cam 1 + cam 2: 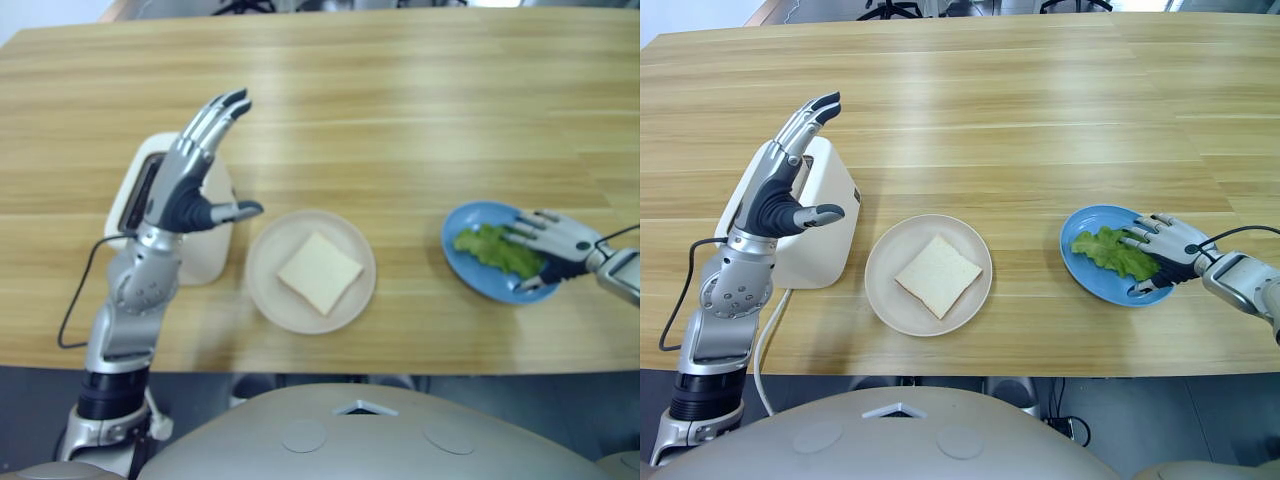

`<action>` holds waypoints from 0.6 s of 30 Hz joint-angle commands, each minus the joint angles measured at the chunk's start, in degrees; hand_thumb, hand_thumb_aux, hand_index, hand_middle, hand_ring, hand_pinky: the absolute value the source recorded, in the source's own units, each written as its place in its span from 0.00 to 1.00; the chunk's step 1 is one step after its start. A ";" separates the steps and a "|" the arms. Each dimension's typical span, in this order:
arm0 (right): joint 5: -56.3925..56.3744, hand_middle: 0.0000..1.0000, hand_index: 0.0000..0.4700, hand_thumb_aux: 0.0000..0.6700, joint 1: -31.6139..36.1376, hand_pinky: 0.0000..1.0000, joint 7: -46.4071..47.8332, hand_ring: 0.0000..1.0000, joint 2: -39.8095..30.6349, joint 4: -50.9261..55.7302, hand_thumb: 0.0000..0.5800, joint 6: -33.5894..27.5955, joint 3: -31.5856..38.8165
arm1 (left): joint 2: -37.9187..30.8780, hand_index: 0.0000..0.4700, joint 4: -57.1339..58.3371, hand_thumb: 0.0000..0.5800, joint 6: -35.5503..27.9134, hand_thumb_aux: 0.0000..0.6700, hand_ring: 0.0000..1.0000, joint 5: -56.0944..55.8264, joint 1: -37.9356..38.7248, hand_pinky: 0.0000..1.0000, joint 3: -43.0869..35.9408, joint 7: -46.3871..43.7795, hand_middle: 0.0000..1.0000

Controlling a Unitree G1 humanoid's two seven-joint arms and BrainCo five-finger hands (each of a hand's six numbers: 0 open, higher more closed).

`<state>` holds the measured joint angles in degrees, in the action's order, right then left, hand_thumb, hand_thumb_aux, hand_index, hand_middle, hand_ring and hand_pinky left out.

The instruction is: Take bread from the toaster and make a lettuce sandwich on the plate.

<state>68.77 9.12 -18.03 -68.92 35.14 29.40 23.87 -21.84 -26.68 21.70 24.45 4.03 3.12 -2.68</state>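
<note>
— Where's the bread point(938, 275)?
— One slice lies flat on the beige plate point(880, 285), nearest.
— And the lettuce point(1102, 248)?
— On the blue plate point(1105, 217), right. The right hand point(1168, 245) lays stretched fingers on it, seemingly not closed.
— The left hand point(780, 185)?
— Raised before the white toaster point(825, 215), fingers apart, holding nothing.

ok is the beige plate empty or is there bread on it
Not empty: one bread slice lies flat on the beige plate, nothing on top of it.
</note>
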 commanded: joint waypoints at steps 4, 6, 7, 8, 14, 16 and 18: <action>0.26 0.00 0.98 1.00 0.05 0.00 0.24 0.00 0.83 -0.65 1.00 -0.12 2.36 | 0.06 0.00 -0.44 0.00 -0.14 0.00 0.00 0.24 0.64 0.00 -0.52 -1.05 0.00; 0.34 0.00 0.98 1.00 -0.52 0.00 0.18 0.00 1.20 -1.19 1.00 -0.69 2.70 | 0.05 0.00 -0.47 0.00 -0.12 0.00 0.00 0.17 0.71 0.00 -0.52 -1.18 0.00; 0.47 0.00 0.98 1.00 -0.67 0.00 0.07 0.00 1.45 -1.20 1.00 -1.00 2.91 | 0.04 0.00 -0.46 0.00 -0.11 0.00 0.00 0.14 0.74 0.00 -0.51 -1.23 0.00; 0.59 0.00 0.98 1.00 -0.76 0.00 -0.08 0.00 1.67 -1.13 1.00 -1.28 3.09 | 0.06 0.00 -0.49 0.00 -0.13 0.00 0.00 0.12 0.76 0.00 -0.51 -1.28 0.00; 0.76 0.00 0.98 1.00 -1.07 0.00 -0.17 0.00 2.76 -1.54 1.00 -2.25 3.78 | 0.18 0.00 -0.51 0.00 -0.06 0.00 0.00 0.11 0.89 0.00 -0.53 -1.62 0.00; -0.10 0.00 0.98 1.00 -1.29 0.00 0.02 0.00 2.15 -3.93 1.00 -2.40 2.72 | 0.21 0.00 -0.41 0.00 -0.01 0.00 0.00 0.12 0.92 0.00 -0.58 -1.63 0.00; -1.20 0.00 0.98 1.00 -1.15 0.00 -0.15 0.00 1.88 -5.56 1.00 -2.55 1.53 | 0.21 0.00 -0.32 0.00 0.03 0.00 0.00 0.12 0.87 0.00 -0.66 -1.67 0.00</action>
<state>68.65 8.35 -18.77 -67.22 31.36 26.09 25.00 -21.81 -26.78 21.78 24.45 4.72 2.85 -3.82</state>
